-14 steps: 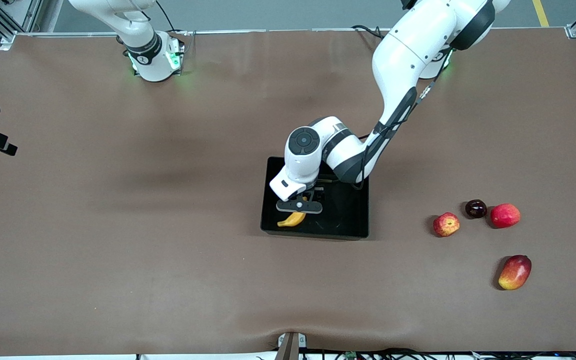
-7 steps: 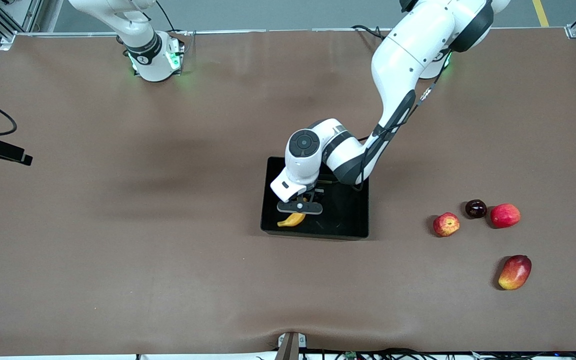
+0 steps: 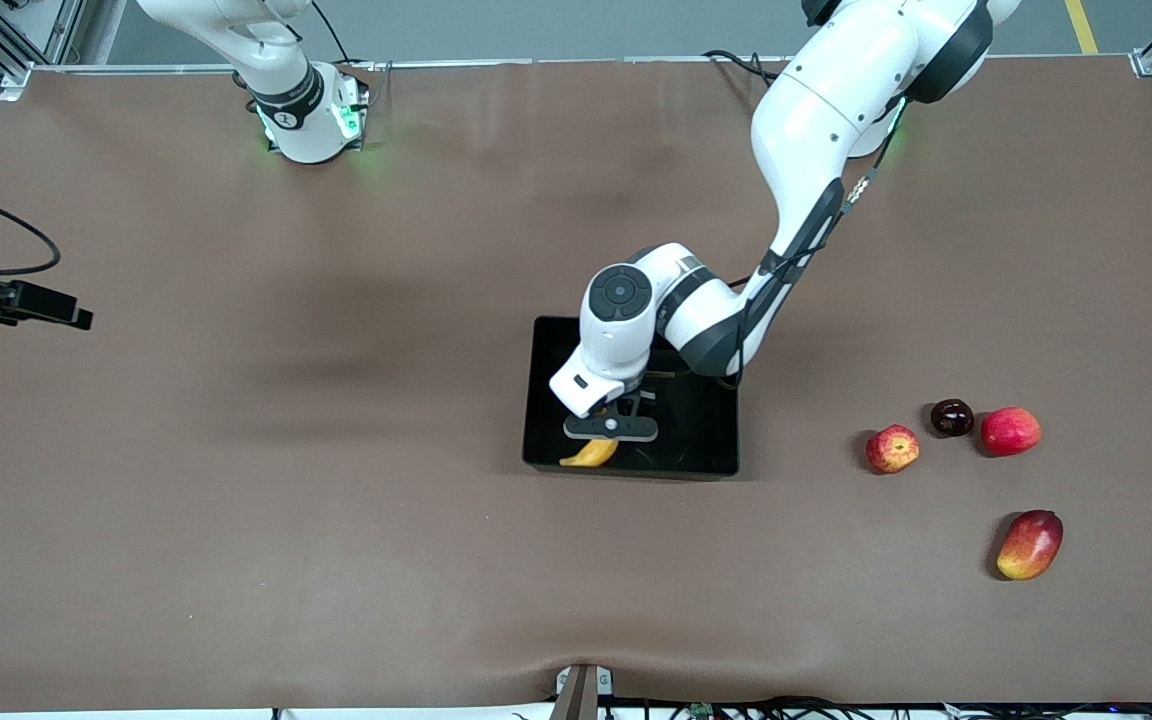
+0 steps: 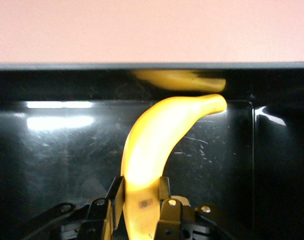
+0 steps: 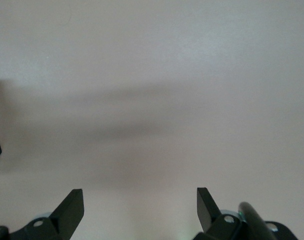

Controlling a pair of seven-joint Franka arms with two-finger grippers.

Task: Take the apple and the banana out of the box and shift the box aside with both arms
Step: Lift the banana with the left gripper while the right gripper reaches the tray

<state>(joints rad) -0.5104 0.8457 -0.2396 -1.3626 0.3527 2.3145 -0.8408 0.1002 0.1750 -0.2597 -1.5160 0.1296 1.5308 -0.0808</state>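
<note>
One banana (image 3: 589,453) is lying in one black tray (image 3: 706,455) at mid-frame. Two red apples (image 3: 893,448) (image 3: 1010,431), one dark plum (image 3: 951,417) and one mango (image 3: 1029,544) are sitting on the counter (image 3: 236,500) at lower right. Two white arms (image 3: 816,130) (image 3: 256,50) are reaching in from the top.

A brown cloth-covered counter (image 3: 236,500) carried a dark glossy round plum (image 3: 951,417), a red peach (image 3: 1010,431) and a red-yellow mango (image 3: 1029,544).
</note>
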